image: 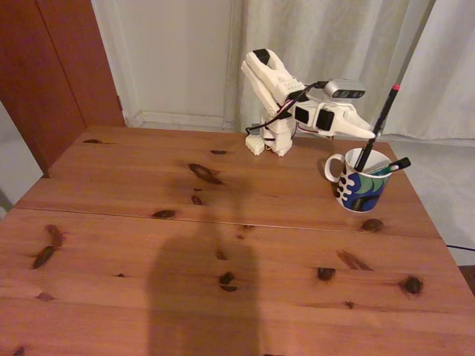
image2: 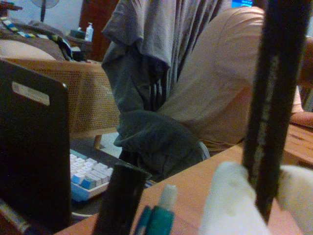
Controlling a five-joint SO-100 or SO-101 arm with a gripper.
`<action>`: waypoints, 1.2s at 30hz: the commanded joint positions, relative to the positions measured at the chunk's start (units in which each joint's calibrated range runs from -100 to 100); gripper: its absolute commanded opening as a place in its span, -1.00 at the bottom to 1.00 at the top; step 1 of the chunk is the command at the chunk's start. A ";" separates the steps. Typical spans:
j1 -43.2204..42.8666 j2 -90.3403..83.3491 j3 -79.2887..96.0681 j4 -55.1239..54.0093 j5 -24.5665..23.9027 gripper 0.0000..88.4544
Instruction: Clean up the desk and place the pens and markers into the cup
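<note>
Above the cup (image: 362,184), your tool (image: 369,134) is closed on the thin black pen (image: 378,126), whose lower end already sits inside the cup beside the teal pen (image: 392,167). Open slowly, then lift straight up from the cup.

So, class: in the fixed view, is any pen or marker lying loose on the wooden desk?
No. The desk is bare wood, and the thin black pen stands in the cup, pinched by the gripper.
</note>
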 commanded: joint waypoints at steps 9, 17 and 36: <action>-2.16 -1.68 -1.61 -1.88 0.94 -0.98; -2.24 -1.68 0.46 -1.71 1.00 -0.98; -6.10 -1.76 4.07 -1.80 3.35 -0.98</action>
